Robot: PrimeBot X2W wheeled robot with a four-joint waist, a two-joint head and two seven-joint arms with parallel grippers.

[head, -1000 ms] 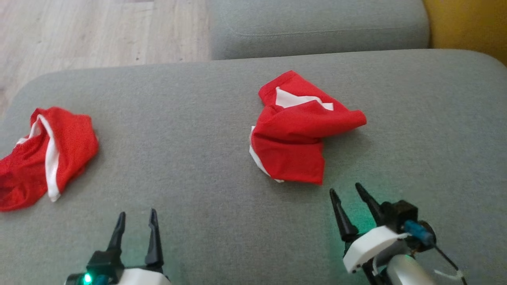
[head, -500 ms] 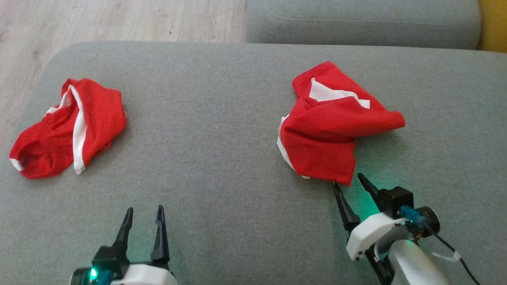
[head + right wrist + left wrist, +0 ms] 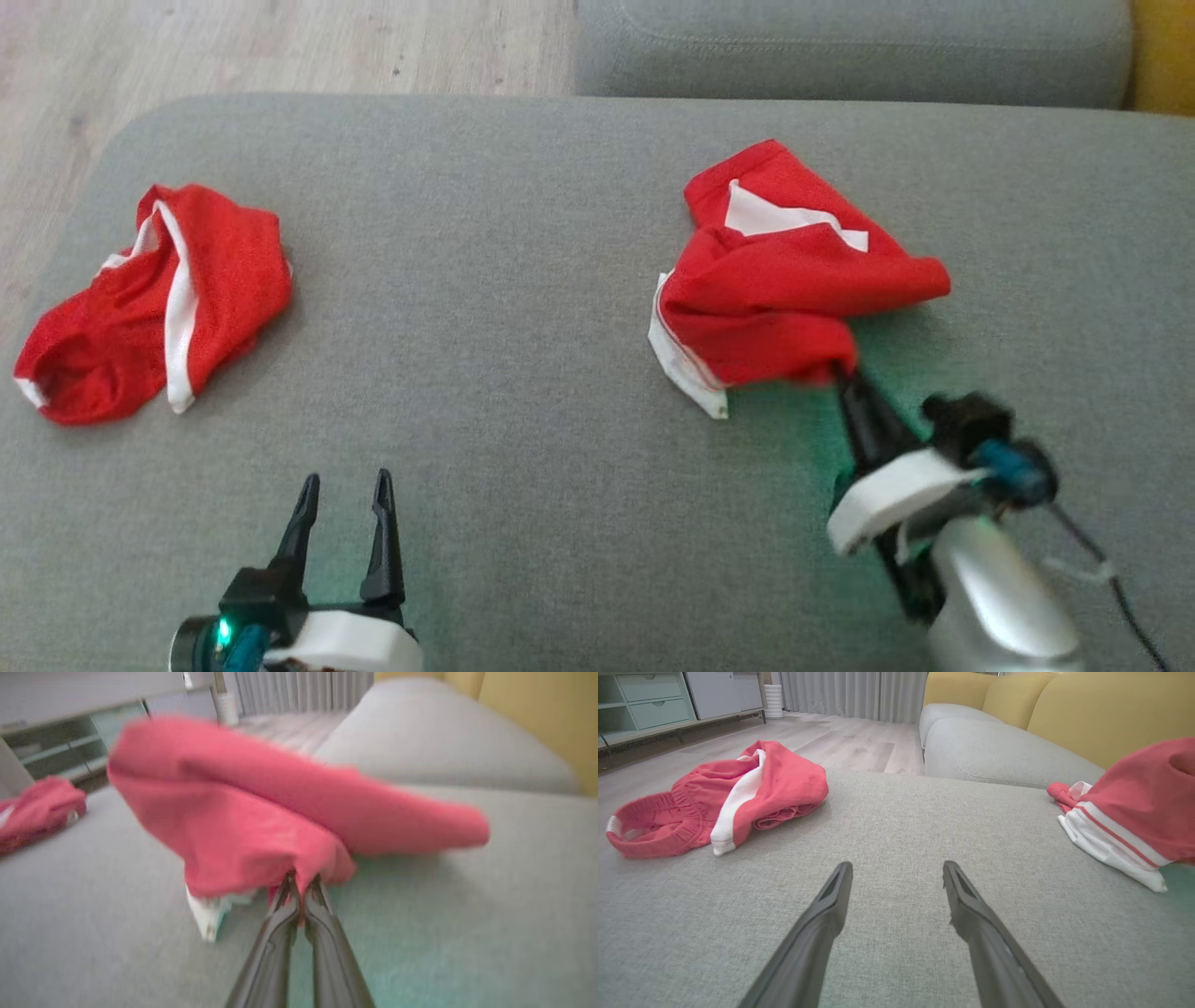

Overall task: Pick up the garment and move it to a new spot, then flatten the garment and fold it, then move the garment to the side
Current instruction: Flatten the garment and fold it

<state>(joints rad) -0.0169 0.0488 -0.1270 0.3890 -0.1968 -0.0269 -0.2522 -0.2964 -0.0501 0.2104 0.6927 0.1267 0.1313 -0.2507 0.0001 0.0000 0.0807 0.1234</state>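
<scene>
Red garment (image 3: 794, 280), lying right of centre on the grey cushion (image 3: 513, 327), is being pinched at its near corner by the right gripper (image 3: 843, 378) for lifting; left gripper (image 3: 345, 483) is waiting, spread.

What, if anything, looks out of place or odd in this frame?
Nothing is spilled or damaged. Both red garments are crumpled: the held garment, pinched at its near corner by the shut right gripper, has a white hem sticking out; the second garment lies bunched near the cushion's left edge.
</scene>
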